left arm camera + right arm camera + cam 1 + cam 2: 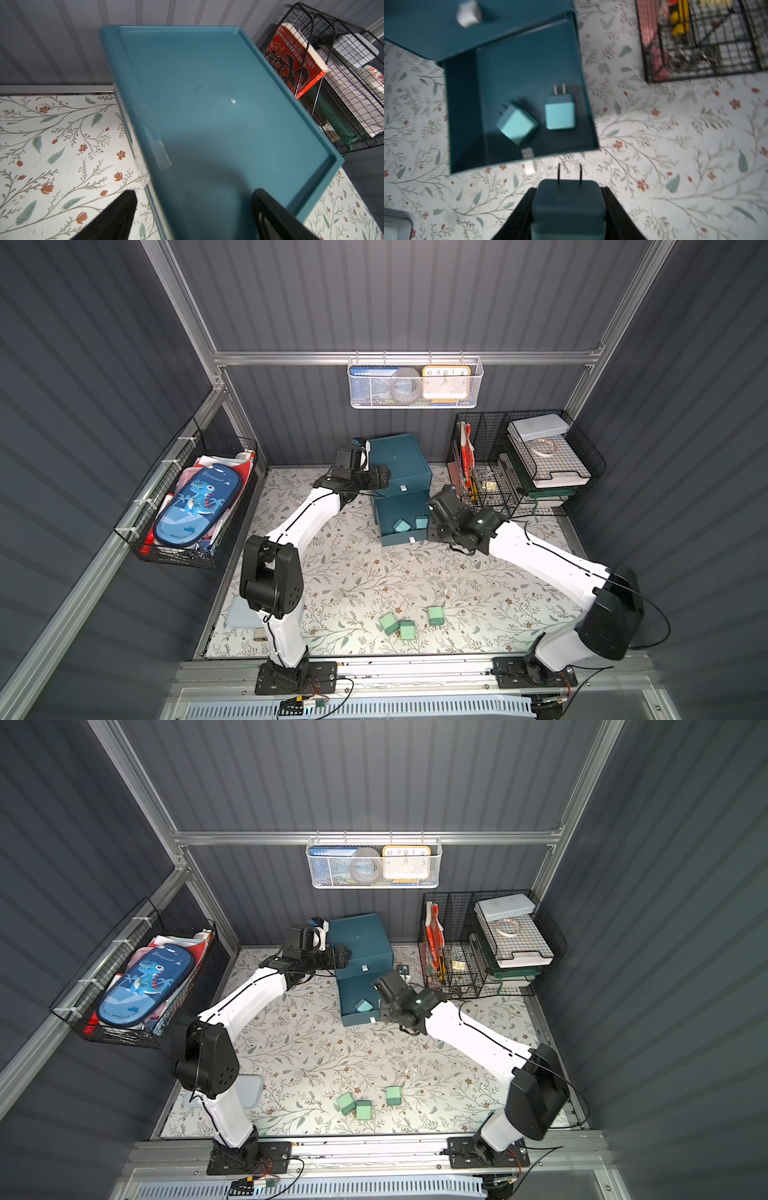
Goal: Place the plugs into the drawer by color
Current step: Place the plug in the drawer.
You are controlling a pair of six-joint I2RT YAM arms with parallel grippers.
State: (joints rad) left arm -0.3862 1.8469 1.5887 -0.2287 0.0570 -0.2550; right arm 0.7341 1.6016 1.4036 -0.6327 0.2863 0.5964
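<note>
- left gripper point(194, 192): jaws spread wide w/ nothing btwn them, at the bottom of the left wrist frame, over the near corner of the cabinet point(207, 93) top. Prob just steadying the box, but can't tell if it actually touches.
- open drawer point(395, 540): centre of both top views, pulled out toward the bottom of the frame. In the right wrist frame a tilted blue plug point(517, 126) and a straight blue plug point(559, 114) sit in its lower right part. The upper and left floor is bare.
- 3 mint green plugs point(407, 630): bottom centre on the floral mat point(353, 572), well apart from the drawer, untouched.
- right gripper point(568, 199): bottom centre of its wrist frame, clamped on the held blue plug point(568, 216), one finger on each side.
- key bit: the prongs point straight up the frame at the drawer's front wall. The plug shows just below that wall, over mat, not over the drawer floor yet. So imo the drop needs a shift up-left in that frame. Right arm is the one for it; height above the rim I can't tell.
</note>
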